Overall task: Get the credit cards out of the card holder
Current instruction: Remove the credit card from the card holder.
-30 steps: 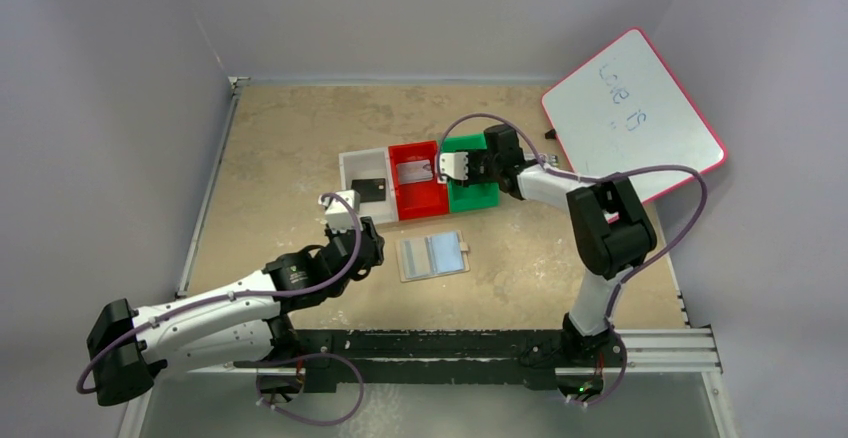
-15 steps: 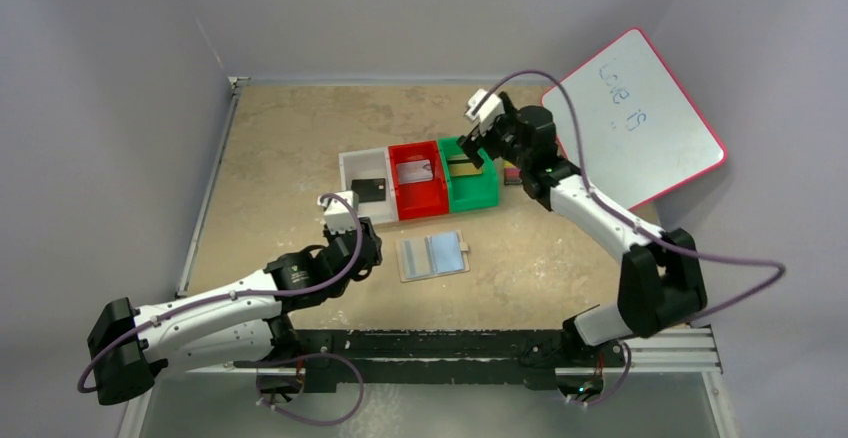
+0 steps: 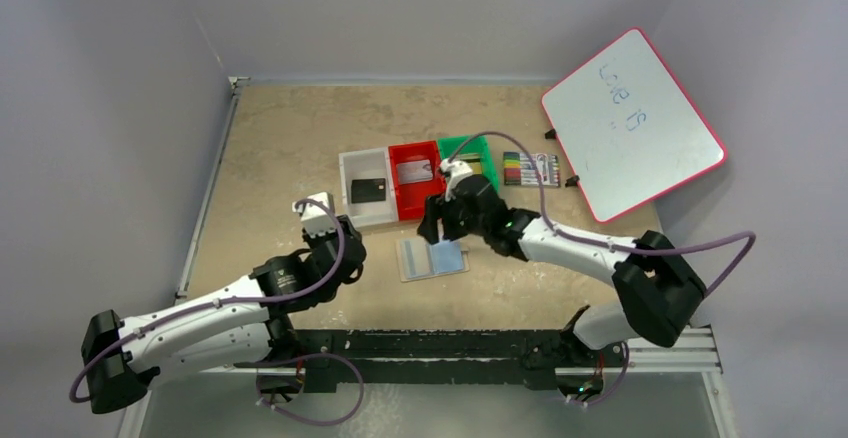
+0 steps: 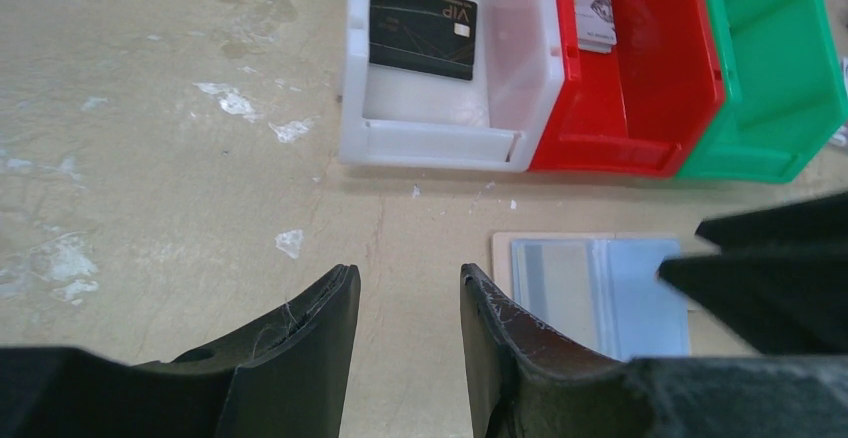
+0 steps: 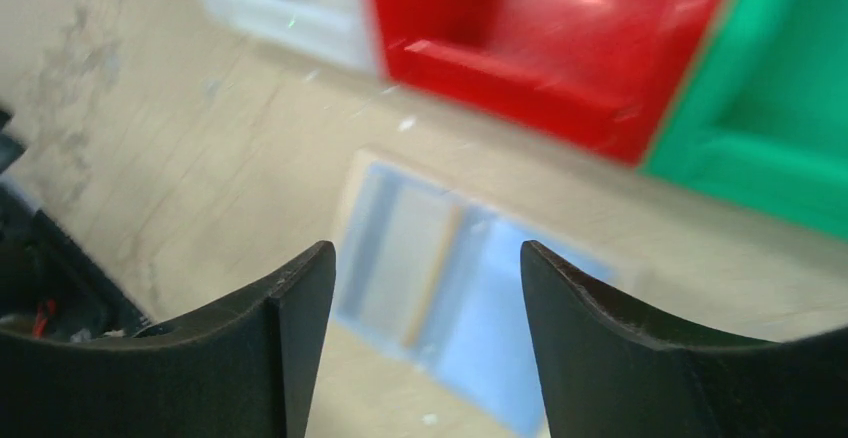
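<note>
The card holder [image 3: 432,258] lies open and flat on the table, its light-blue pockets up [image 4: 590,293] [image 5: 450,278]. My right gripper [image 3: 437,226] [image 5: 428,253] hovers open just above it, nothing between the fingers. My left gripper [image 3: 352,243] [image 4: 405,278] stands open over bare table just left of the holder, holding nothing. A black card [image 3: 369,190] [image 4: 422,26] lies in the white bin [image 3: 350,166]. A silver card [image 3: 415,171] [image 4: 592,16] lies in the red bin [image 3: 410,203]. A gold card with a dark stripe lies in the green bin [image 3: 466,145].
The three bins stand in a row just beyond the holder. A striped pack of markers [image 3: 530,169] lies right of the green bin. A red-rimmed whiteboard [image 3: 632,123] leans at the back right. Grey walls close in the table on the left and back.
My right gripper opened at the green bin, then swung back down over the card holder with nothing in it. My left arm drew back a little to the left.
</note>
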Controlling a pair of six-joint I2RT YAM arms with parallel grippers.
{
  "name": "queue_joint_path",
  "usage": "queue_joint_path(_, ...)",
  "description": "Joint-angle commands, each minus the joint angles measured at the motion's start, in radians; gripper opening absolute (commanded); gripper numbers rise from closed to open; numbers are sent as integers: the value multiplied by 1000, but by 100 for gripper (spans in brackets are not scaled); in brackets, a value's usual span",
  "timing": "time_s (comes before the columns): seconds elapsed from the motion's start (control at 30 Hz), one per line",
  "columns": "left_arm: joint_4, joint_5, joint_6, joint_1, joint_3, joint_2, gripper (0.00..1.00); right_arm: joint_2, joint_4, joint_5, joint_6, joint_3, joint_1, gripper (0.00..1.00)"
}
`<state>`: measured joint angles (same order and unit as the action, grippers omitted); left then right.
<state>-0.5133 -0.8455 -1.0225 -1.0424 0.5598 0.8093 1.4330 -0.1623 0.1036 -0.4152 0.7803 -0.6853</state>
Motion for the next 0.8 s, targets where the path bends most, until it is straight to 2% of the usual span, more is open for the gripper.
queue_joint_path(0.0, -73, -104, -54, -3, 12, -29, 42, -59, 60, -341, -202, 14, -190, 67)
queue_joint_path(0.27, -131, -121, -101, -3, 1, -80, 42, 84, 163, -479, -254, 93, -342, 64)
queue_joint_path(0.33, -135, -117, -104, -2, -4, -94, 42, 122, 178, -482, -258, 119, -355, 61)
queue_joint_path(0.77, -104, -102, -106, -2, -14, -79, 42, 274, 238, -479, -227, 229, -401, 65)
